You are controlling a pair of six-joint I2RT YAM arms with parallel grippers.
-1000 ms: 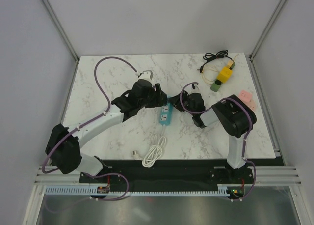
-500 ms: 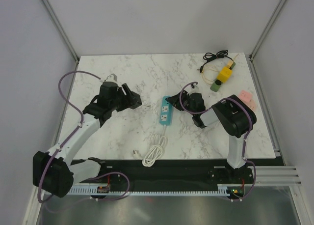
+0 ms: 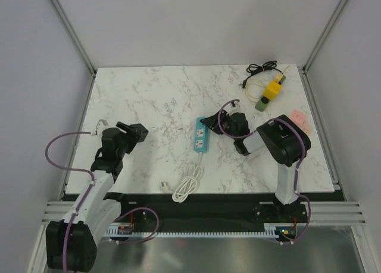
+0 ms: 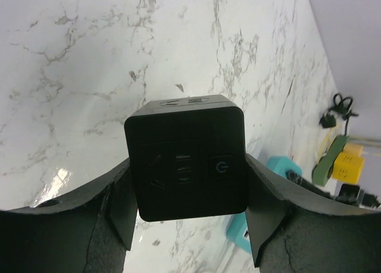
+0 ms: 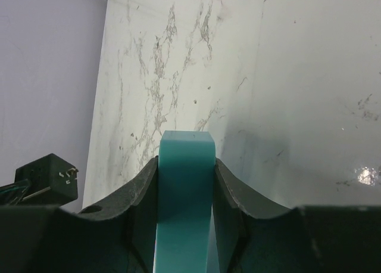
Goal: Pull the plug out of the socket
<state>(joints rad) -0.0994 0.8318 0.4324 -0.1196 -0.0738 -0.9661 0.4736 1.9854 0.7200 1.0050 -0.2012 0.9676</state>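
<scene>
A teal power strip (image 3: 201, 136) lies mid-table with its white cord (image 3: 187, 185) coiled toward the near edge. My right gripper (image 3: 209, 124) is shut on the strip's far end; in the right wrist view the teal strip (image 5: 186, 183) sits squeezed between both fingers. My left gripper (image 3: 138, 132) is at the table's left side, well clear of the strip, shut on a black cube plug adapter (image 4: 186, 157) with socket slots and a power button on its face. The adapter is held above the marble. The strip shows behind it (image 4: 284, 168).
At the back right corner lie a yellow block (image 3: 272, 89), a green piece (image 3: 261, 105) and a black cable (image 3: 262, 66). A pink item (image 3: 299, 117) sits near the right edge. A small white part (image 3: 161, 185) lies near the front edge beside the cord.
My left arm has pulled left and back from the power strip, carrying the black adapter away from it. The right gripper has stayed on the strip.
</scene>
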